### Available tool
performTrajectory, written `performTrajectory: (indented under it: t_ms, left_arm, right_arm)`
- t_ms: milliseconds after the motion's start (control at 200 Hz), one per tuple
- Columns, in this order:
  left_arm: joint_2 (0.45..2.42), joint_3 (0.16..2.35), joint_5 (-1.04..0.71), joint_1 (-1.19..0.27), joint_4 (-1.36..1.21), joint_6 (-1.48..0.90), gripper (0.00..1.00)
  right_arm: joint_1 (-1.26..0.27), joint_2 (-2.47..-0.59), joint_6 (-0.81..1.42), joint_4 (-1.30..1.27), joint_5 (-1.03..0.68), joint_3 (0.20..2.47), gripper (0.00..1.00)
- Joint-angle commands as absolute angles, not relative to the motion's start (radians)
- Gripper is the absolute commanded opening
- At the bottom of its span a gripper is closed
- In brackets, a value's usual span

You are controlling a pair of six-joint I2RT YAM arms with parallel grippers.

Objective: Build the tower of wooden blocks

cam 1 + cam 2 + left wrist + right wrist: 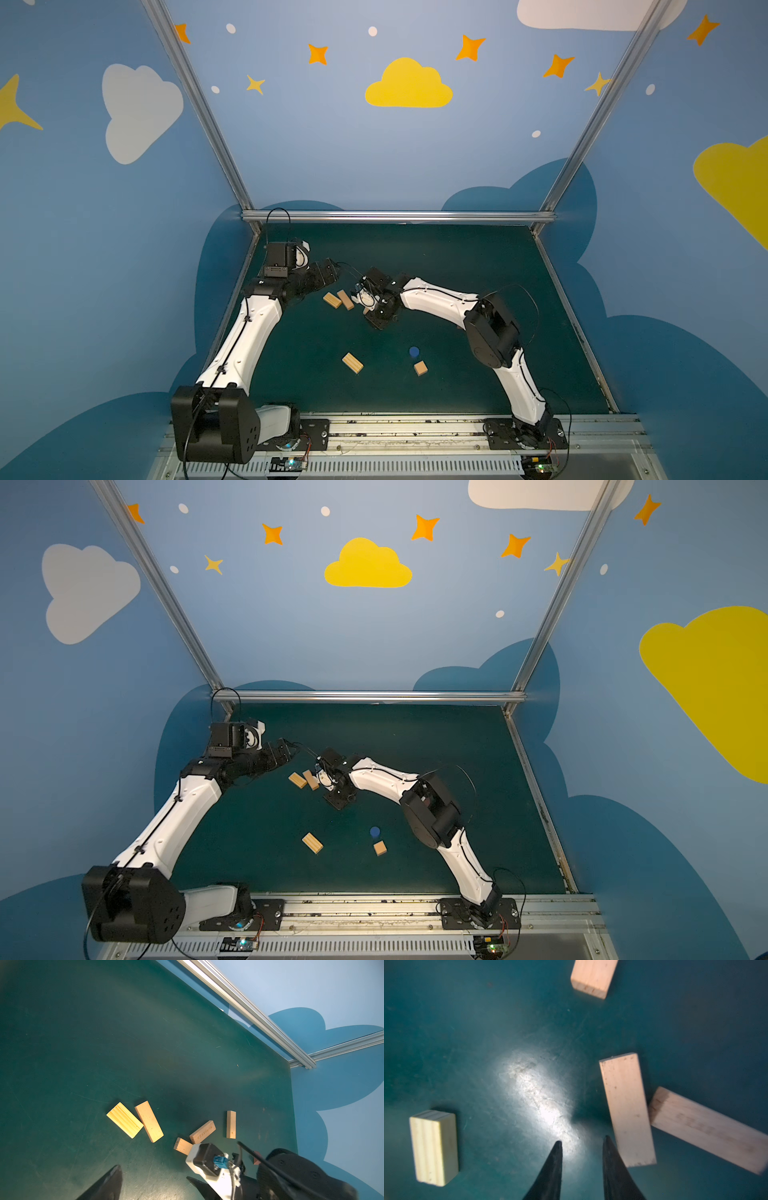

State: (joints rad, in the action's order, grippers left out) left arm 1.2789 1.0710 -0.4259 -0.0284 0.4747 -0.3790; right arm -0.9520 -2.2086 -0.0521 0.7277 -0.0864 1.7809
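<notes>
Green mat (457,266), blue cloud walls (332,158); wood blocks (148,1124) lie scattered. L gripper (152,1172) spread wide; R gripper (582,1142) narrowly parted, empty.

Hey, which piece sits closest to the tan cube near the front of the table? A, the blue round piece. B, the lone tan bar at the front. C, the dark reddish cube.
A: in both top views the blue round piece lies just behind the tan cube, nearer to it than any other block.
</notes>
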Motion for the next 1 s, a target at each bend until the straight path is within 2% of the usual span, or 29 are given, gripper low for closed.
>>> performTrajectory:
  t_ms: [0, 330, 996]
  left_arm:
    - [1.257, 1.063, -0.429, -0.028, 0.47, -0.368, 1.0]
    - [1.265, 1.065, -0.44, -0.028, 0.47, -0.37, 1.0]
    - [1.273, 1.066, -0.44, -0.028, 0.471, -0.368, 1.0]
  right_arm:
    - [-0.953, -2.156, -0.057, 0.746, -0.048, 1.798, 0.3]
    - [-0.93, -2.202, -0.046, 0.741, -0.008, 1.811, 0.34]
    - [-0.93, -2.287, -0.067, 0.784, 0.007, 1.864, 0.34]
